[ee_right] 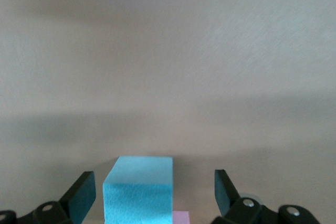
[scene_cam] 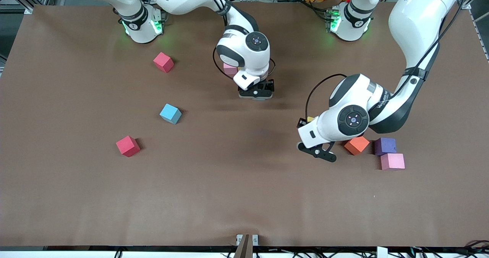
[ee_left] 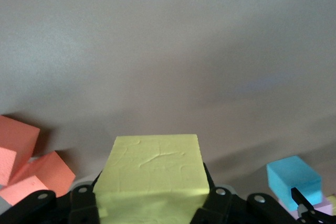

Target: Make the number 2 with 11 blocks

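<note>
My right gripper (scene_cam: 256,94) is down at the table's middle and stands open (ee_right: 155,184). A light blue block (ee_right: 139,190) rests between its fingers, apart from both. A pink block (scene_cam: 230,68) sits against that blue one, and its corner (ee_right: 181,217) shows in the right wrist view. My left gripper (scene_cam: 308,121) hangs over the table toward the left arm's end, shut (ee_left: 152,204) on a yellow block (ee_left: 152,166). Only a sliver of that yellow block (scene_cam: 310,119) shows in the front view. The number 2 shape is partly laid out.
Loose blocks lie around. Toward the right arm's end are a red-pink one (scene_cam: 163,62), a light blue one (scene_cam: 170,113) and a red one (scene_cam: 128,146). Under and beside my left arm are orange (scene_cam: 357,145), purple (scene_cam: 385,146) and pink (scene_cam: 392,161).
</note>
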Robot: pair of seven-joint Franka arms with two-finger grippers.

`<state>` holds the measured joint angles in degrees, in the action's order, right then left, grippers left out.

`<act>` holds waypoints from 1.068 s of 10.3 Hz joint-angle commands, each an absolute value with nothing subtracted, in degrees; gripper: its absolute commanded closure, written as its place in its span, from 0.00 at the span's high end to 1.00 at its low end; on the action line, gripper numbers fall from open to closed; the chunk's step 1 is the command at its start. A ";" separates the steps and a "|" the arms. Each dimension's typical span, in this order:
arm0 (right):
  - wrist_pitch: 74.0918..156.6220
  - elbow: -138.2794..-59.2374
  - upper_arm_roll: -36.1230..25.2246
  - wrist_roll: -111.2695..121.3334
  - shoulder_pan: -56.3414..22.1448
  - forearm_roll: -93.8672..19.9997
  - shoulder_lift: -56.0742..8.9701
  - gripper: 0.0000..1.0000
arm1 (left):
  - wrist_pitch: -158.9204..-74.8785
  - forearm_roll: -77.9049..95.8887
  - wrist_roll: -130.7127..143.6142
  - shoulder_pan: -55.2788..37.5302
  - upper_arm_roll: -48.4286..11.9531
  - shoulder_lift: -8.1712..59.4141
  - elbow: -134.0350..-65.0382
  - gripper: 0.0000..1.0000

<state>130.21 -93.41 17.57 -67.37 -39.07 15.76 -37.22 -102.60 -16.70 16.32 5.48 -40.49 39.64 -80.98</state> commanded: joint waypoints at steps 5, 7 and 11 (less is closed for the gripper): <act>126.92 -95.36 18.11 -68.55 -21.22 14.33 -31.38 1.00 | -102.39 -16.60 15.21 0.36 -40.61 37.70 -81.65 0.26; 125.86 -95.27 18.10 -68.47 -12.79 14.33 -31.46 1.00 | -102.48 -16.87 15.29 -2.62 -40.52 37.97 -81.56 0.26; 124.45 -95.45 17.93 -67.59 3.47 14.33 -32.17 1.00 | -103.01 -20.28 11.10 -10.52 -40.34 38.23 -81.56 0.27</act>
